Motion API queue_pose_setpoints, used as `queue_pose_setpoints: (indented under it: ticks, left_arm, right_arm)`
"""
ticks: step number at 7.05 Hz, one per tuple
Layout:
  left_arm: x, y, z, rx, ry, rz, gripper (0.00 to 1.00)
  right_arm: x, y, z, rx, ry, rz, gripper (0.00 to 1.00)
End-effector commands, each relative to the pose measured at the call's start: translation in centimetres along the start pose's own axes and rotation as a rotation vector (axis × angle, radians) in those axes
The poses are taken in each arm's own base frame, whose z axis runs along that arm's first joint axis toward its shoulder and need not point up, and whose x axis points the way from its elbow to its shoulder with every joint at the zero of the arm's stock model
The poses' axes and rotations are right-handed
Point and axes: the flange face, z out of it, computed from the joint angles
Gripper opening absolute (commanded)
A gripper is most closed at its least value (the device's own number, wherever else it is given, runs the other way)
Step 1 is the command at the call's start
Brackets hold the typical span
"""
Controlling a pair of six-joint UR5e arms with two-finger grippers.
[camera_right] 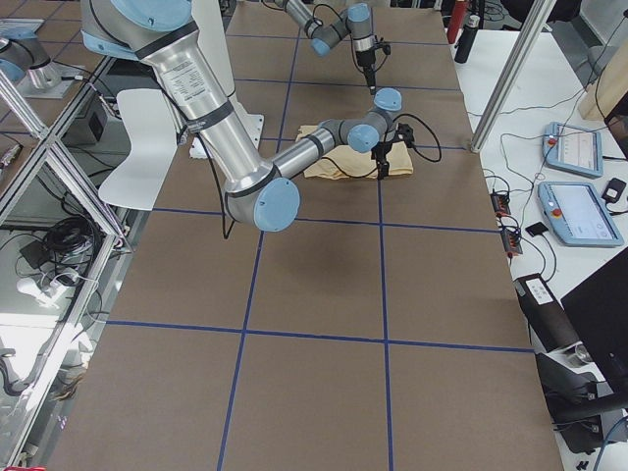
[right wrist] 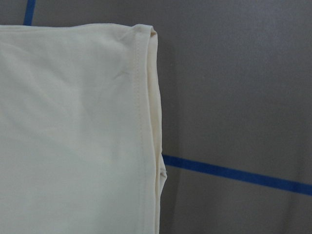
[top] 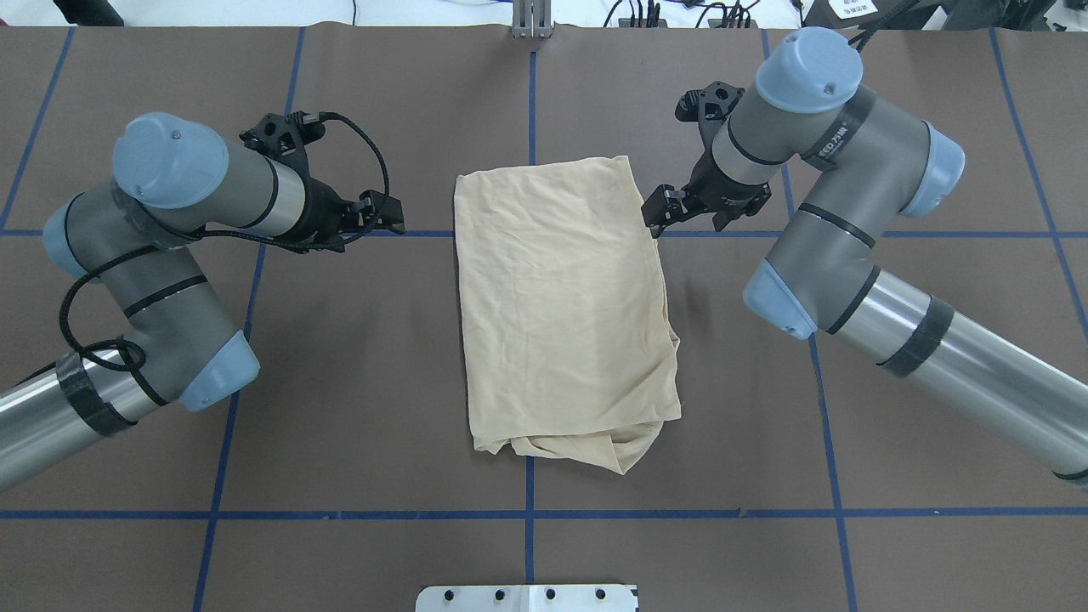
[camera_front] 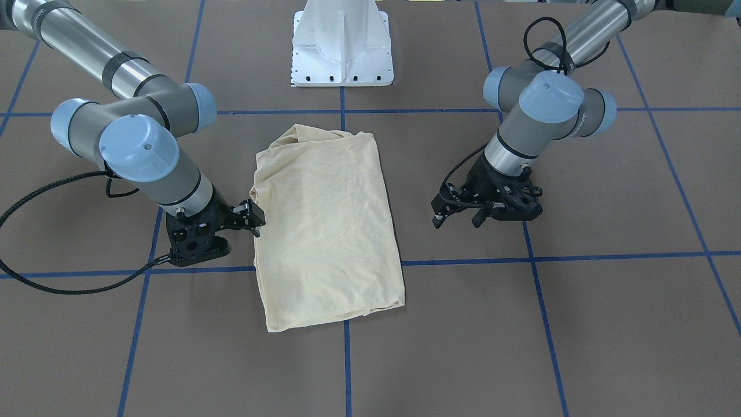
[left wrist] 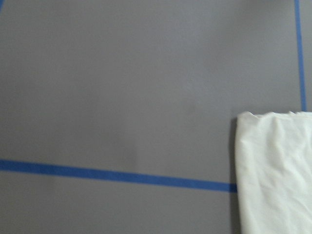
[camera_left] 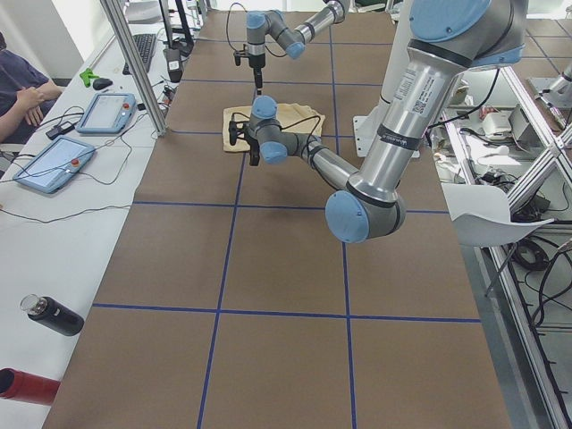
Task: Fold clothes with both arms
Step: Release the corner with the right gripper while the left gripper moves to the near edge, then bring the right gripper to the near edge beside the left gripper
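Overhead exterior, read from the left: my left arm (top: 170, 255) comes in bent, and the left gripper (top: 371, 226) hangs over bare brown table (top: 357, 382), well apart from the cloth. Its fingers stand apart, clearest from the front-facing camera.

In the middle lies the shirt (top: 561, 306), folded into a plain cream rectangle across a crossing of the blue tape lines (top: 340, 514). Its long axis runs from my side of the table to the far side, slightly tilted, with the near end drifting toward my right. The far end is a straight, flat edge. The near end, toward the white base (top: 527, 597), is bunched and rumpled.

On the right, my right arm (top: 858, 255) reaches in. The right gripper (top: 688, 223) sits just beside the shirt's right long edge, near the far corner, with its fingers parted. No fingertip touches the cloth. The right wrist camera looks down on that hemmed corner.
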Motion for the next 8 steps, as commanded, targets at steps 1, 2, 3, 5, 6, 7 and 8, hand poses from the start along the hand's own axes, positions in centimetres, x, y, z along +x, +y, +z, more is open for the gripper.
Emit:
queue_pose_setpoints:
  ticks: [1,2,3,5,6,7,8]
  left_arm:
    - [5.1,9.2,-0.9,-0.139,0.089,-0.190,1.00]
    - [6.5,13.1,-0.7,-0.182,0.104,-0.235,1.00]
    - [7.1,17.1,1.0,-0.189,0.092,-0.288,0.98]
    - [6.3,21.8,4.6,-0.189,0.038,-0.317,0.95]
    - [5.8,22.4,6.4,-0.193,0.005,-0.337,0.94]
    - [5.5,22.8,7.2,-0.195,-0.013,-0.346,0.94]
    - [5.5,22.8,7.3,-0.195,-0.016,-0.348,0.94]
  right_arm:
    - [-0.6,4.2,-2.4,-0.012,-0.062,0.159,1.00]
    - [-0.3,6.1,-2.6,-0.020,-0.071,0.179,1.00]
    - [0.0,7.7,-3.0,-0.026,-0.078,0.169,1.00]
    - [-1.0,8.8,-3.1,-0.037,-0.092,0.194,1.00]
    - [-1.5,9.2,-3.2,-0.039,-0.098,0.198,1.00]
    - [-1.7,9.3,-3.0,-0.041,-0.098,0.194,1.00]
    - [-1.9,9.4,-2.9,-0.038,-0.095,0.192,1.00]
